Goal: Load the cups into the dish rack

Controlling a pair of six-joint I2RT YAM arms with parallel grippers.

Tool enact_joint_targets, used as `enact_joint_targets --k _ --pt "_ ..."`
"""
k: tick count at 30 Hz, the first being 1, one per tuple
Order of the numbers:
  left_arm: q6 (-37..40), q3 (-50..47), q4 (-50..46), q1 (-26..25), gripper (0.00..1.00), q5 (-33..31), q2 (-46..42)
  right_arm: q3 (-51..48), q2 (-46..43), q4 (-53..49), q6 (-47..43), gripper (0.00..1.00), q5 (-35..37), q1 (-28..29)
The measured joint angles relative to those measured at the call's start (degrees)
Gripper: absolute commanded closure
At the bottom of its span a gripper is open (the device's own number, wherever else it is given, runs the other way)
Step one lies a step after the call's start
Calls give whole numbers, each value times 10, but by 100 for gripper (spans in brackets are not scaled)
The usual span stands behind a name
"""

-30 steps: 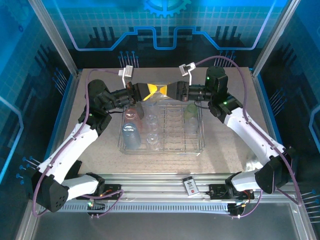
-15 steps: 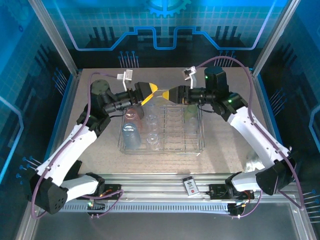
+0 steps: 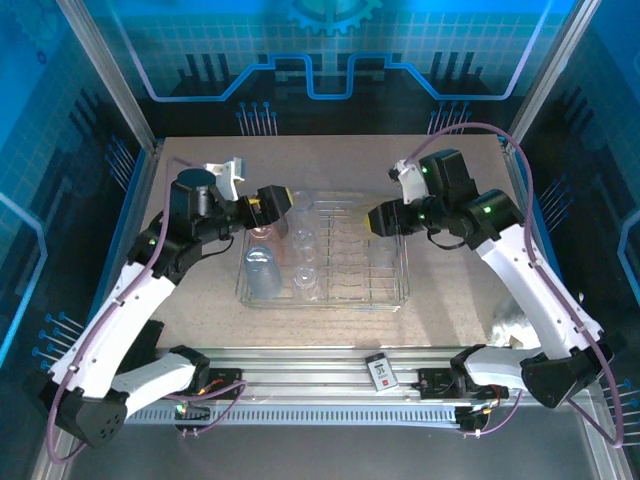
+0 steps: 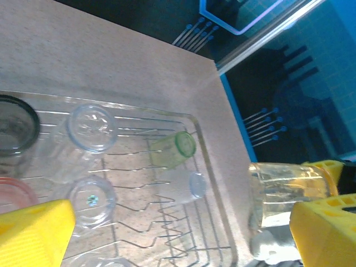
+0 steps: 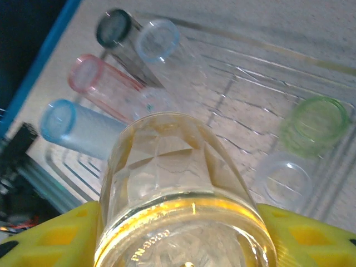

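My right gripper (image 5: 181, 236) is shut on an amber cup (image 5: 178, 183), held above the right part of the dish rack (image 3: 404, 290); from above that gripper (image 3: 382, 218) hangs over the rack's far right corner. In the rack stand a blue cup (image 3: 260, 272), a pink cup (image 3: 263, 236) and clear cups (image 3: 305, 262). A green cup (image 5: 314, 125) and a clear one (image 5: 286, 178) stand at the rack's right side. My left gripper (image 3: 275, 203) is open with nothing in it, at the rack's far left corner. In the left wrist view the amber cup (image 4: 281, 192) is at the right.
A small black-and-white card (image 3: 380, 372) lies on the rail at the near edge. A pale crumpled thing (image 3: 510, 325) sits by the right arm's base. Blue enclosure walls stand round the table (image 3: 450, 300).
My left gripper opened, let go of the amber cup and drew back to the left. My right gripper took the cup and carried it right and nearer, over the rack.
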Motion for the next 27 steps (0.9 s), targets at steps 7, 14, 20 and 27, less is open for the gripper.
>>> enact_joint_targets --k 7,14,20,27 --pt "21 -3 -2 0 1 -34 -11 -48 -19 -60 -24 61 50 1" --pt "31 -9 -2 0 1 -59 -16 -66 -3 -92 -35 61 106 30" --pt "43 -28 -5 0 1 -85 -41 -95 19 -92 -36 61 140 67" --pt "45 -41 -5 0 1 -107 -54 -138 33 -80 -32 59 177 103"
